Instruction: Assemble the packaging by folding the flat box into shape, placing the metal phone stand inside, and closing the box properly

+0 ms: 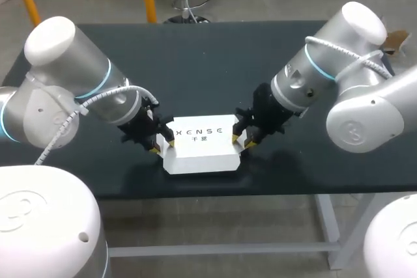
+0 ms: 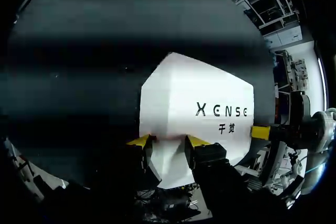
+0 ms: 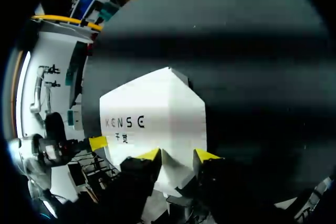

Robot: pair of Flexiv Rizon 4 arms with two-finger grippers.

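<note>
– White cardboard, folded into a shallow rectangular box (image 1: 199, 148) with dark lettering on its lid: where does it lie?
– Flat on the dark matte table (image 1: 195, 56), close to the near edge and about midway between the two arms. Its lid is down and its walls stand square.
– And the left gripper (image 1: 161, 146)?
– It is at the box's left end, touching it. In the left wrist view its fingers stand parted. Both yellow tips (image 2: 139, 140) are set against the upper edge of that end wall, and the white wall shows in the gap between them. The gripper clasps the end of the box from two sides.
– The right gripper (image 1: 241, 140)?
– It mirrors the left one, at the right end. In the right wrist view its two tips are likewise apart and rest on the edge of the end wall, with white cardboard filling the space between them. It too is only part open and pinches the end of the box between its tips.
– So the box sits between the two of them?
– Yes, one gripper is at each short end, and the lettered lid faces up between them.
– Does either wrist view show the other arm?
– Both do. At the far end of the box, each shows one yellow tip of the other gripper, right against the opposite end wall.
</note>
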